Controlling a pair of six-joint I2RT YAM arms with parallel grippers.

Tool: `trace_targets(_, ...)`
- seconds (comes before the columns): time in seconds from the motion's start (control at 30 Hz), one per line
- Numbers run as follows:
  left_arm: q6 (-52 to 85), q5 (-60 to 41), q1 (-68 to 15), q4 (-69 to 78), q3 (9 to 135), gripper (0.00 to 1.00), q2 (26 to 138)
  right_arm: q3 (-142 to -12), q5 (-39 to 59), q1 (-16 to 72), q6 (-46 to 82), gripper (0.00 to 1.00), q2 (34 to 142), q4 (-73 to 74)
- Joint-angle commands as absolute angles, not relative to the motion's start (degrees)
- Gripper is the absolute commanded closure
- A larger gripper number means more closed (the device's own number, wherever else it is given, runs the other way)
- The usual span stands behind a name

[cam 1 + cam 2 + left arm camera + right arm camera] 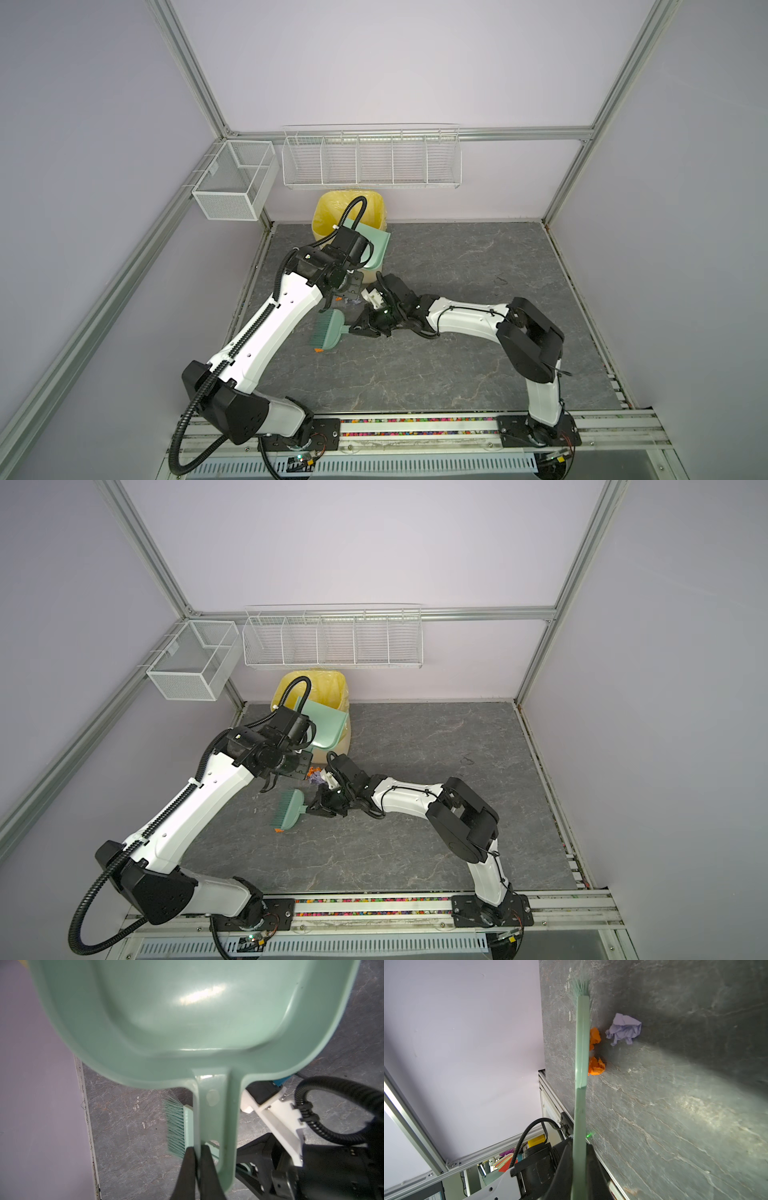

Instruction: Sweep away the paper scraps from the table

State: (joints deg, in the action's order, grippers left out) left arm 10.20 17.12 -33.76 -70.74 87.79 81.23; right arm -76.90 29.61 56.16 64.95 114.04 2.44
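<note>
Here, veined grey table (457,374), lavender walls (395,62)

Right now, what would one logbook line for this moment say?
left gripper: shut on dustpan, empty, near yellow-lined bin | right gripper: shut on brush | paper scraps: two orange, one lavender beside brush on table

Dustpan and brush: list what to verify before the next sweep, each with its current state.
1. Left gripper jaws shut on the dustpan handle: ok.
2. Right gripper jaws shut on the brush handle: ok.
3. Dustpan empty: ok, nothing visible inside.
4. Dustpan lowered to the table: not ok, it is raised at the yellow-lined bin.
5. Table free of paper scraps: not ok, orange and lavender wads lie beside the brush.
6. Scraps hidden beneath the arms: cannot tell.
</note>
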Motion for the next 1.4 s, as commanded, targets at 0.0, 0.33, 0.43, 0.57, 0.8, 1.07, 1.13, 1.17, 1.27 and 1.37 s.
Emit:
trace_targets(0.0, 10.04, 18.19, -33.31, -71.11, 87.2, 1.0, 81.81, -77.21, 30.41, 56.62, 66.88, 0.93, 114.62, 3.94)
trace_targets(0.33, 9.95, 18.1, -33.31, -71.37, 87.42, 1.0, 81.84, -72.51, 30.47, 55.95, 66.62, 0.93, 112.8, 3.52)
trace_targets(0.43, 9.96, 17.97, -33.31, -71.55, 87.45, 1.0, 81.85, -70.06, 30.37, 55.15, 66.32, 0.93, 111.36, 3.37)
trace_targets(0.57, 10.15, 17.46, -33.31, -71.59, 87.44, 1.0, 81.66, -66.51, 30.14, 53.74, 64.74, 0.93, 108.89, 1.95)
trace_targets(0.8, 9.95, 14.55, -33.31, -72.59, 88.28, 1.0, 81.64, -58.37, 31.64, 49.98, 63.52, 0.93, 105.12, 1.8)
trace_targets(1.07, 9.18, 9.91, -33.31, -72.51, 88.42, 1.0, 81.78, -53.02, 30.3, 43.51, 55.25, 0.93, 96.16, -9.63)
trace_targets(1.13, 9.25, 9.68, -33.31, -72.47, 88.51, 1.0, 81.73, -52.24, 29.1, 41.31, 51.99, 0.93, 92.87, -14.39)
trace_targets(1.17, 9.32, 9.53, -33.31, -72.43, 88.49, 1.0, 81.65, -51.97, 28.64, 40.19, 50.85, 0.93, 91.62, -16.38)
trace_targets(1.27, 9.49, 8.62, -33.31, -71.97, 88.31, 1.0, 81.23, -51.29, 27.42, 36.56, 47.19, 0.93, 86.95, -22.17)
trace_targets(1.37, 9.01, 7.4, -33.56, -70.73, 87.16, 1.0, 81.12, -49.03, 29.53, 32.77, 48.17, 0.93, 82.31, -22.71)
